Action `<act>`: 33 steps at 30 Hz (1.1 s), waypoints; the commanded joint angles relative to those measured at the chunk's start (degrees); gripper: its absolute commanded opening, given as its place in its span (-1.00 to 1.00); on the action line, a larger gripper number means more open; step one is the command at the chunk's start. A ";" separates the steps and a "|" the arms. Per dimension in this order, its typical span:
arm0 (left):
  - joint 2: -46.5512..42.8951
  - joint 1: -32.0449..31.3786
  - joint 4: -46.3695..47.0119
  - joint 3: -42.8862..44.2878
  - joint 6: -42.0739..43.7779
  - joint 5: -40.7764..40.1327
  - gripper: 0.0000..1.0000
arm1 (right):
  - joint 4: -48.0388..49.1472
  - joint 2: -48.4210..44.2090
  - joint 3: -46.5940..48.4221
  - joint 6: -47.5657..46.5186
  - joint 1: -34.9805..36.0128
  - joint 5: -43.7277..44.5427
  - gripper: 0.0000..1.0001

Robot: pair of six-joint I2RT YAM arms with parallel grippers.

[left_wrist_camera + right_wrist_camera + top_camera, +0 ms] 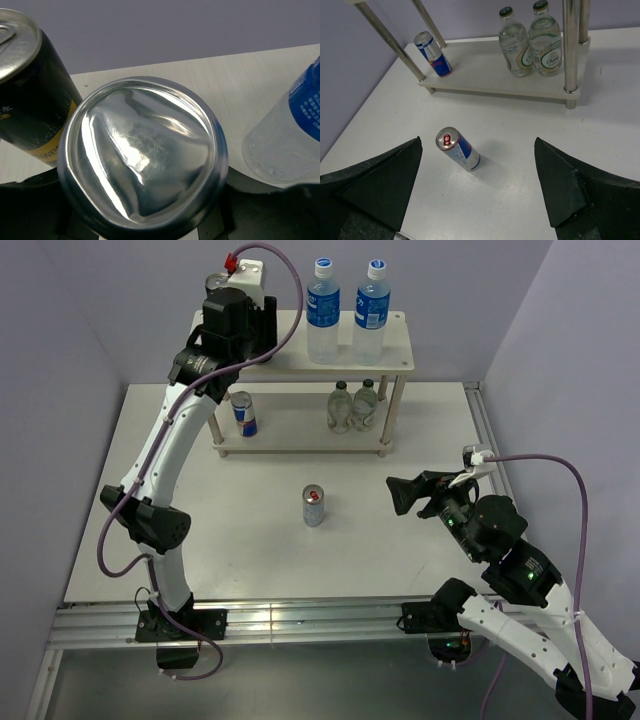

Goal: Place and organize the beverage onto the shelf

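The cream shelf [396,332] stands at the back. Two water bottles [323,312] stand on its top board. My left gripper [240,328] is over the top board's left end, shut on a dark-walled can [142,155] whose tabless silver end faces the wrist camera. A black-and-gold can [30,100] stands just left of it, and a water bottle [292,135] to its right. One blue-and-silver can [243,413] stands on the lower board. Another [314,506] stands on the table, in front of my open, empty right gripper [477,190].
Two green-capped glass bottles [532,42] stand at the right of the shelf's lower board [480,65]. Thin metal legs [571,45] hold the corners. Purple walls close in behind and at both sides. The right gripper [403,495] hovers right of the table can.
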 commanded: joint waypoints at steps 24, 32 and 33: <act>-1.46 -1.12 9.52 -2.51 1.85 -4.16 0.50 | 1.72 -1.82 -0.46 0.53 1.79 1.40 1.00; -4.44 -2.26 9.51 -6.29 1.41 -6.01 0.51 | 1.54 -2.09 -0.46 0.53 2.49 2.02 1.00; -4.97 -2.35 10.04 -7.25 1.33 -6.18 0.52 | 1.63 -2.26 -0.37 0.53 2.49 2.02 1.00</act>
